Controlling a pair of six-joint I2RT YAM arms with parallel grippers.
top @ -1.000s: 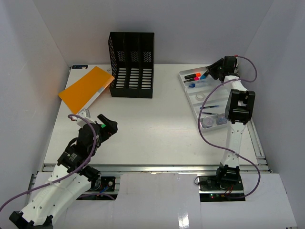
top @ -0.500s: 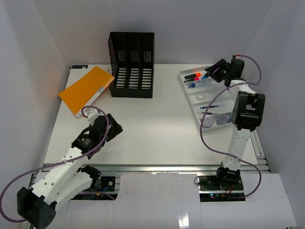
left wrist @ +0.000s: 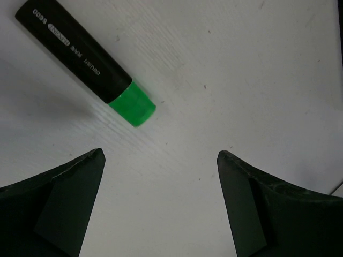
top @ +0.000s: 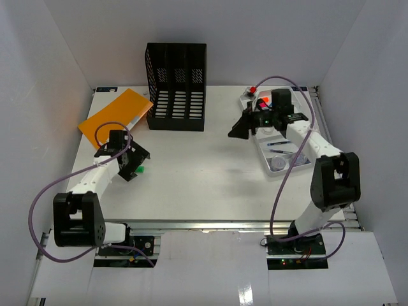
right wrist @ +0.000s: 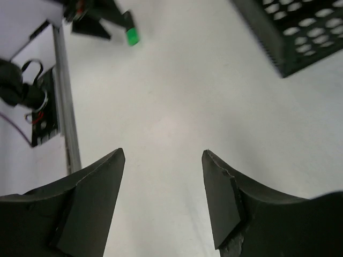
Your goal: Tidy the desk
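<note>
The desk (top: 191, 172) is a white tabletop. A black highlighter with a green cap (left wrist: 86, 61) lies flat on it at the left, and its cap shows in the top view (top: 139, 169). My left gripper (left wrist: 161, 158) is open and empty, low over the desk, and the highlighter lies just beyond its fingertips, apart from them. It also shows in the top view (top: 134, 163). My right gripper (right wrist: 163, 155) is open and empty above the bare middle of the desk, left of the tray, as the top view (top: 234, 132) shows.
A black mesh file organizer (top: 176, 86) stands at the back centre. An orange folder (top: 115, 118) lies at the back left. A white compartmented tray (top: 262, 143) at the right holds markers, pens and small round items. A metal rail (top: 204, 223) runs along the near edge.
My left gripper has come down to the highlighter. My right gripper has moved from the tray's far end leftward over the desk.
</note>
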